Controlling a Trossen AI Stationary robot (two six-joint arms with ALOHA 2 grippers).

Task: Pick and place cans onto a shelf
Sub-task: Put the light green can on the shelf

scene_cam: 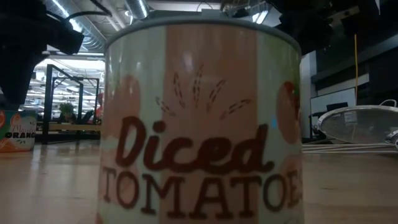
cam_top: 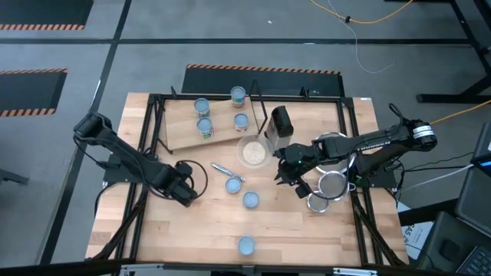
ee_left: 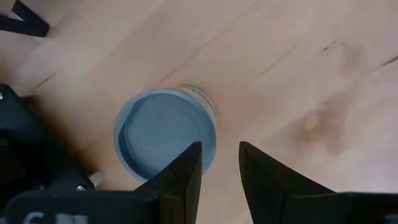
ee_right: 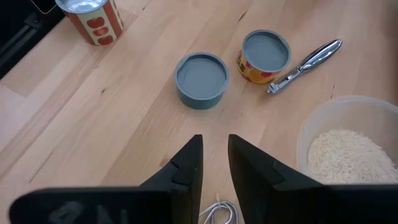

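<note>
**Can and Shelf Status: Both Tools Empty**

Four cans stand on the shelf [cam_top: 180, 132] at the far side of the desk [cam_top: 322, 238]: two near its middle [cam_top: 202, 106] [cam_top: 205, 127] and two toward its right end [cam_top: 238, 95] [cam_top: 241, 121].

Three more cans stand upright on the bare desk. One [cam_top: 233, 185] is just beside a metal utensil [cam_top: 224, 171]. A second [cam_top: 251, 200] is near it, toward the front. A third [cam_top: 245, 245] stands at the front edge, well apart from the others. In the low view this front can fills the picture, and its label [scene_cam: 199, 162] reads "Diced Tomatoes".

The left tool [cam_top: 186, 188] is over the desk, left of the loose cans. Its fingers [ee_left: 183, 180] stand narrowly apart with nothing between them. In the left wrist view, a further can [ee_left: 163, 134] stands on the desk below them.

The right tool [cam_top: 285, 175] is right of a bowl of rice [cam_top: 253, 152]. Its fingers [ee_right: 186, 165] are slightly apart and grip nothing. They point toward two cans [ee_right: 201, 76] [ee_right: 264, 55].

Three strainers [cam_top: 330, 185] lie under the right arm.
</note>
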